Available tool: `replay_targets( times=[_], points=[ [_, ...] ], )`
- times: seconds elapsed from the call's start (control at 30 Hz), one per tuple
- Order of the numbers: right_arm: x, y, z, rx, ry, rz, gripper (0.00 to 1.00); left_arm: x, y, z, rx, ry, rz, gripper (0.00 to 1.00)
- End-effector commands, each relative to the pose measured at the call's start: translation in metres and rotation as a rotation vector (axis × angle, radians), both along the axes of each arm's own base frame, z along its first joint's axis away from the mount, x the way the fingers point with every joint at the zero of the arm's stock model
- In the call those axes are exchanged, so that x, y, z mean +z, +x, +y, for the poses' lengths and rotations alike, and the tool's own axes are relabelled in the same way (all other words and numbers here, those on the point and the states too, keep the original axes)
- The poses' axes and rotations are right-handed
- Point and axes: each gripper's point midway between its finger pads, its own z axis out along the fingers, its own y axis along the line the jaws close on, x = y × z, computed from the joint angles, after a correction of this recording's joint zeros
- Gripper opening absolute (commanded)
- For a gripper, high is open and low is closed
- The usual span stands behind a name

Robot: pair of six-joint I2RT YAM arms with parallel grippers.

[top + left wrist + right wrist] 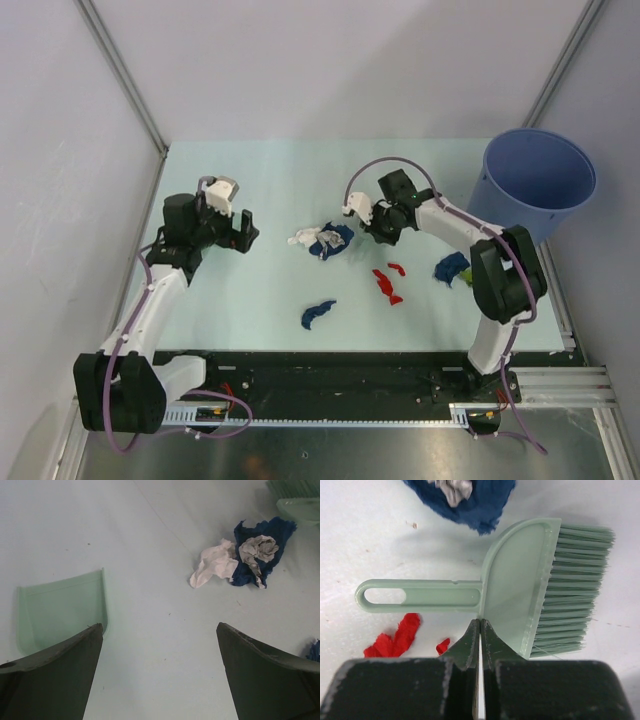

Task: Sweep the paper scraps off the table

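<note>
Paper scraps lie about the mint table: a white and dark blue clump, red bits, a blue strip and a blue and green bit. My left gripper hangs open over bare table, left of the white and blue scraps. A mint-green dustpan lies by its left finger. My right gripper is shut with a brush in it. Its tips rest at the near edge of the mint-green brush, which is held up off the table. Red scraps lie beside it, blue paper beyond.
A tall blue bucket stands at the table's far right corner. A black-and-metal rail runs along the near edge by the arm bases. Grey walls close in the left and back.
</note>
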Motion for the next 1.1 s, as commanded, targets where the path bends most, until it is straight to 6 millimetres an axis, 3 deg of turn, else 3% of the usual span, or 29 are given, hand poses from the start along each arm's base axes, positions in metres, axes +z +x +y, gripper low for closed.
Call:
replay_targets(
  times=[0.0, 0.1, 0.27, 0.33, 0.37, 0.43, 0.47, 0.5, 0.53, 0.57, 0.63, 0.73, 0.83, 0.87, 0.9, 0.93, 0.97, 1.0, 1.07],
  points=[
    [0.069, 0.012, 0.023, 0.000, 0.104, -0.190, 0.00, 0.020, 0.010, 0.010, 0.045, 0.047, -0.059, 1.00],
    [0.091, 0.012, 0.043, 0.032, 0.126, -0.276, 0.00, 0.025, 0.016, 0.025, 0.121, 0.082, -0.071, 1.00],
    [0.117, -0.018, 0.123, 0.218, 0.236, -0.354, 0.00, 0.031, 0.023, 0.055, 0.244, 0.130, -0.065, 1.00],
    [0.114, -0.034, 0.157, 0.312, 0.287, -0.341, 0.00, 0.032, 0.024, 0.071, 0.297, 0.144, -0.049, 1.00],
    [0.110, -0.052, 0.179, 0.378, 0.303, -0.330, 0.00, 0.032, 0.025, 0.083, 0.343, 0.162, -0.042, 1.00],
    [0.092, -0.063, 0.206, 0.448, 0.295, -0.300, 0.00, 0.032, 0.023, 0.096, 0.377, 0.193, -0.024, 1.00],
    [0.083, -0.078, 0.224, 0.493, 0.290, -0.280, 0.00, 0.029, 0.023, 0.106, 0.411, 0.217, -0.013, 1.00],
    [0.085, -0.079, 0.237, 0.511, 0.292, -0.286, 0.00, 0.027, 0.022, 0.112, 0.426, 0.238, -0.005, 1.00],
    [0.055, -0.086, 0.244, 0.532, 0.239, -0.230, 0.00, 0.021, 0.020, 0.118, 0.431, 0.274, 0.009, 1.00],
    [0.046, -0.099, 0.256, 0.566, 0.219, -0.214, 0.00, 0.017, 0.019, 0.124, 0.443, 0.297, 0.018, 1.00],
    [0.020, -0.103, 0.266, 0.583, 0.140, -0.175, 0.00, -0.001, 0.015, 0.133, 0.449, 0.367, 0.065, 1.00],
    [-0.001, -0.112, 0.276, 0.598, 0.087, -0.156, 0.00, -0.026, 0.012, 0.134, 0.392, 0.417, 0.126, 0.97],
    [-0.006, -0.119, 0.280, 0.617, 0.113, -0.142, 0.00, -0.044, 0.013, 0.123, 0.288, 0.421, 0.164, 0.93],
    [-0.008, -0.122, 0.278, 0.619, 0.116, -0.134, 0.05, -0.046, 0.014, 0.119, 0.262, 0.421, 0.166, 0.90],
    [-0.008, -0.123, 0.277, 0.603, 0.123, -0.127, 0.25, -0.048, 0.016, 0.116, 0.240, 0.420, 0.168, 0.90],
    [-0.004, -0.121, 0.280, 0.594, 0.143, -0.140, 0.36, -0.052, 0.021, 0.112, 0.204, 0.426, 0.175, 0.90],
    [-0.002, -0.123, 0.277, 0.589, 0.148, -0.144, 0.56, -0.054, 0.024, 0.107, 0.177, 0.429, 0.175, 0.90],
    [0.002, -0.123, 0.277, 0.582, 0.162, -0.149, 0.69, -0.056, 0.026, 0.104, 0.153, 0.435, 0.180, 0.91],
    [0.017, -0.126, 0.276, 0.578, 0.195, -0.169, 0.83, -0.065, 0.035, 0.094, 0.088, 0.465, 0.191, 0.92]
  ],
)
